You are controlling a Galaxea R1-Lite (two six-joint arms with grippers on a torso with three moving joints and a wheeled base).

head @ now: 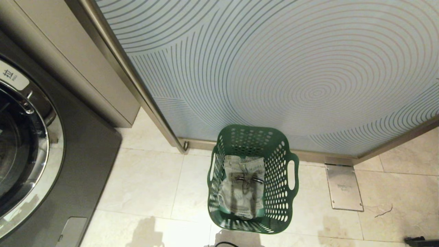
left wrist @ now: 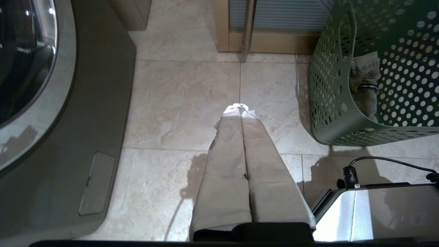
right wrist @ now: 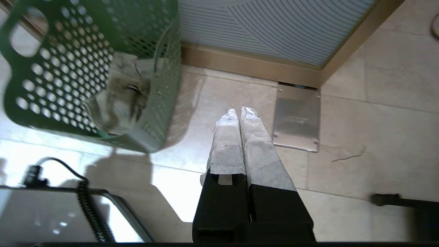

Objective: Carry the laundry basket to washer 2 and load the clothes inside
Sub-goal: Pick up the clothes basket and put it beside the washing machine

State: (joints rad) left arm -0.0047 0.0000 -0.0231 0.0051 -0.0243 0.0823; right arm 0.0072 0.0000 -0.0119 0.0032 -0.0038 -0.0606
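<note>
Only legible writing — 拉 on washer [head: 20, 144]; left gripper [left wrist: 241, 107], right gripper [right wrist: 238, 111] pressed together, empty.

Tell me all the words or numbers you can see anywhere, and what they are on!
"拉": on the white label at the washer's door rim; smaller print under it is too small to read.
Metal floor plate: faint engraved marks, too blurred to read.
Green laundry basket and clothes: no readable text.

The left tool [left wrist: 241, 107] points down toward the floor, its wrapped fingers pressed together and holding nothing. The right tool [right wrist: 237, 110] hangs likewise, fingers closed and empty.
</note>
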